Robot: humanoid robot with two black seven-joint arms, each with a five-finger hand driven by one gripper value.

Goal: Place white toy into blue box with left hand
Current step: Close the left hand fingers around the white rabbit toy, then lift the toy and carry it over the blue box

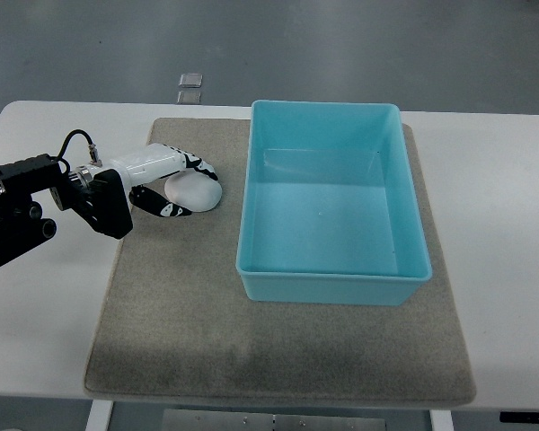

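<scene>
On the grey mat (278, 350), just left of the blue box (332, 274), the white toy (194, 191) is enclosed by the left hand (175, 184), fingers curled around it, apparently so it can be lifted over the box wall.

From my console this reads as a robotics lab or test room, not a home. I see a plain white table (485, 224) with rounded corners standing on a bare grey floor (251, 45), smooth and unfurnished. A grey felt mat (189, 332) is laid flat on the tabletop as a defined work area. Two small pale square tiles (189, 87) lie on the floor beyond the table's far edge. No household furniture or decoration shows around it.
</scene>
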